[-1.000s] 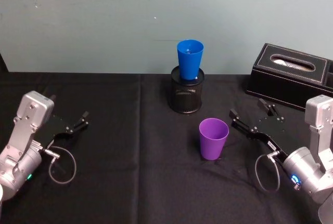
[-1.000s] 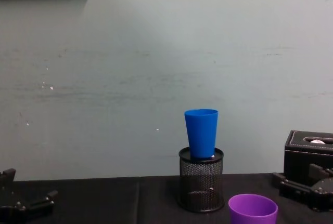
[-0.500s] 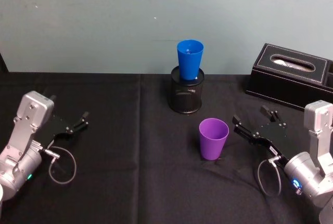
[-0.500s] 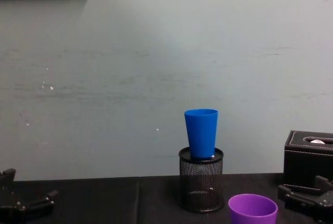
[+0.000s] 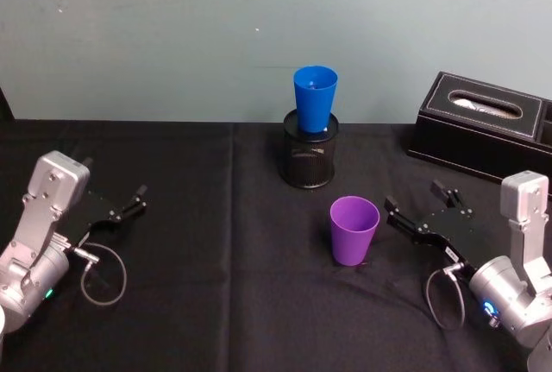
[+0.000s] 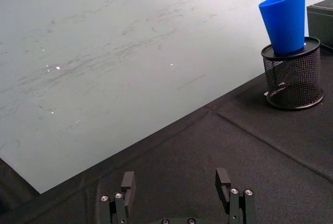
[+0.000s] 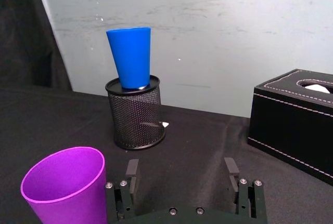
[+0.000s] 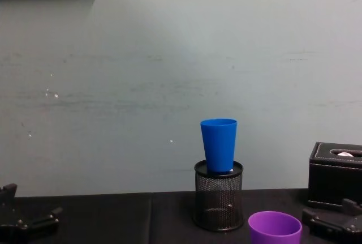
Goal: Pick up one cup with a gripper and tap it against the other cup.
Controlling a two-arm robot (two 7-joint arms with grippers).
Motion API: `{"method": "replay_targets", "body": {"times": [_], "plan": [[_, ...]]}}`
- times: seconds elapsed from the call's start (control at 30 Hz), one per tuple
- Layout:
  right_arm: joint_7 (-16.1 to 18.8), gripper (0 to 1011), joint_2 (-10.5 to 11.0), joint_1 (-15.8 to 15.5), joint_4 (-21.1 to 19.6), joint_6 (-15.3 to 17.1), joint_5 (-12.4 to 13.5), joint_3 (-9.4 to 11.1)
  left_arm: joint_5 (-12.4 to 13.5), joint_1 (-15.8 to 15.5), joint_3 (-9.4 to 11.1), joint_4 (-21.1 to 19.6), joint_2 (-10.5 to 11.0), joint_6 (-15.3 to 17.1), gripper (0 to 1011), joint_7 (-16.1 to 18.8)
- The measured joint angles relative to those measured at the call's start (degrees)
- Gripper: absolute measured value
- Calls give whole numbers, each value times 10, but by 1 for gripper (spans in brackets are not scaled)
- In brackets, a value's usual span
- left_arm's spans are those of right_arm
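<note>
The purple cup (image 5: 354,230) stands upright on the black cloth, in front of the mesh holder. The blue cup (image 5: 314,98) sits upright on top of the black wire-mesh pen holder (image 5: 310,158), farther back. My right gripper (image 5: 412,196) hovers low just right of the purple cup, open, with nothing between its fingers. In the right wrist view the purple cup (image 7: 67,193) lies beside the right gripper (image 7: 181,166), outside its span, and the blue cup (image 7: 130,56) stands beyond. My left gripper (image 5: 116,180) rests open at the far left, well away from both cups.
A black tissue box (image 5: 483,126) stands at the back right, behind the right gripper. A grey wall closes off the table's far edge. Black cloth (image 5: 216,242) covers the table between the left arm and the cups.
My right gripper has drawn back toward me and sunk lower, staying open beside the purple cup. Both cups and the left arm have not moved.
</note>
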Motion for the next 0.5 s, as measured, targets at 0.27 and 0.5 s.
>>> {"method": "replay_targets", "body": {"times": [0.27,0.5], "plan": [[1,1004,-2,1,8,0,-2,0,0,0,0,0,0,0,1011,0],[-1,1004,-6,4,16,1,-5,1,0,0,0,0,0,0,1011,0]]}}
